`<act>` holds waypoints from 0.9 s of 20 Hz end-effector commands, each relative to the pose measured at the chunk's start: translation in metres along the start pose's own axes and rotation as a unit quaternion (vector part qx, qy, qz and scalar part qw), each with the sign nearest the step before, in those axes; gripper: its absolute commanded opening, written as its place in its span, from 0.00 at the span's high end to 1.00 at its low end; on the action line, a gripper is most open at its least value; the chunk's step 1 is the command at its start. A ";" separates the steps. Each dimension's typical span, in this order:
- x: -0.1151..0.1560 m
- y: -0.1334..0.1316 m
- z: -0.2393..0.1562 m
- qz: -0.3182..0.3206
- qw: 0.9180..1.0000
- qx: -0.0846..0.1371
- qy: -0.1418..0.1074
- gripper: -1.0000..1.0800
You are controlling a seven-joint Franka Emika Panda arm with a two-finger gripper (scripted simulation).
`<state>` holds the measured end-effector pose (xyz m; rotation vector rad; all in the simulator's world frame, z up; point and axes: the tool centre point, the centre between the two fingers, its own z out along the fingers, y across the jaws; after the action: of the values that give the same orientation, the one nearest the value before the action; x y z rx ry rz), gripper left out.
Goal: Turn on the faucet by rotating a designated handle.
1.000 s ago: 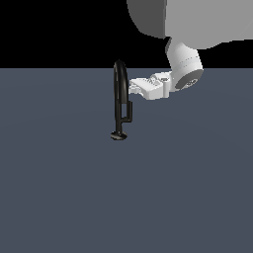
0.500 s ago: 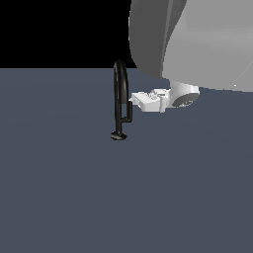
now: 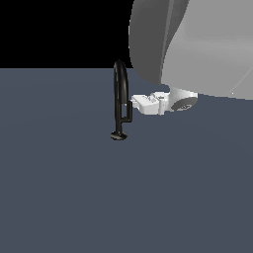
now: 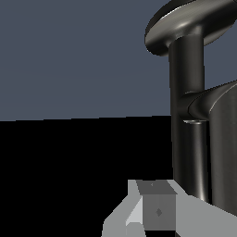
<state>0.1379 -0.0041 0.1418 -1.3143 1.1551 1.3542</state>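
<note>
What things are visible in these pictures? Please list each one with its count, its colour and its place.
faucet: one, glossy black, upright on the floor, near the middle of the exterior view.
handle: one, black, on the stem's side toward the exterior view's right.
floor: one, dark blue-grey, flat, fills the lower part of the exterior view.
arm: one, grey and white, at the exterior view's upper right.
hand: one, white, right beside the handle; contact and finger state cannot be told.
</note>
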 end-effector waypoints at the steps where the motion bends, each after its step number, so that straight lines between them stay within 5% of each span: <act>1: 0.000 0.000 0.000 0.000 1.000 0.000 0.000 1.00; 18: -0.006 0.017 0.000 0.000 1.000 0.000 0.000 1.00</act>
<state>0.1233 -0.0064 0.1474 -1.3146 1.1550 1.3538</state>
